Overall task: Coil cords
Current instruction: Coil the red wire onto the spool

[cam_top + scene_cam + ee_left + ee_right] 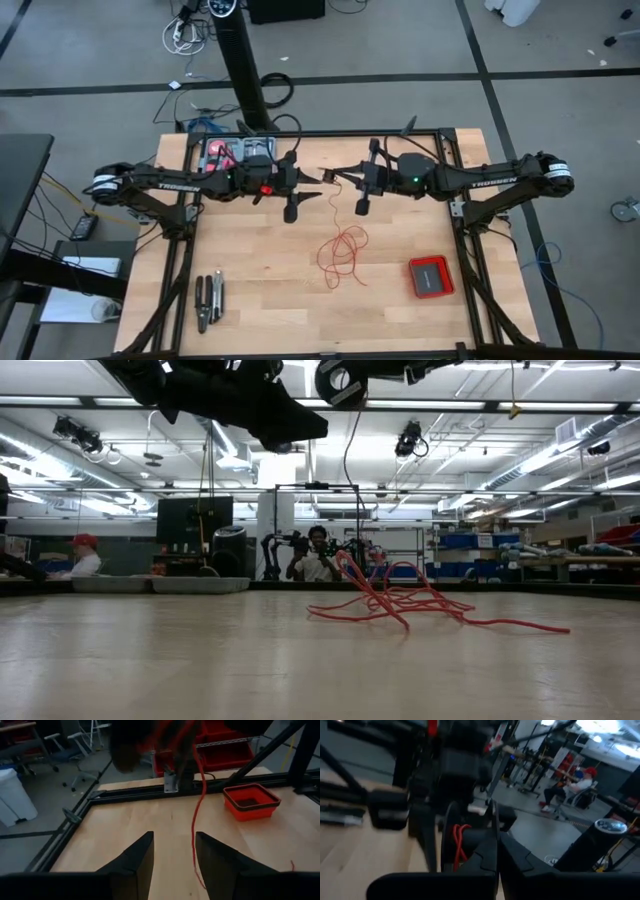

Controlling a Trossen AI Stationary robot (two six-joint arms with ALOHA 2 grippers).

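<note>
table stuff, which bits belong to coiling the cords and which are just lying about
For the job:
red wire, loose loops on the table
left gripper, open, held above the table
right gripper, shut, facing the left one

Lying about:
red square box
pliers

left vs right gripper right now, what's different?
Left gripper: fingers spread apart, nothing between them, with the red wire hanging just ahead. Right gripper: fingers pressed together, apparently pinching the red wire, which hangs down to the table.

In the high view the left gripper sits left of the wire pile; the right gripper sits almost directly above it.

Shared: both dark two-finger grippers, raised off the table, facing each other.
</note>
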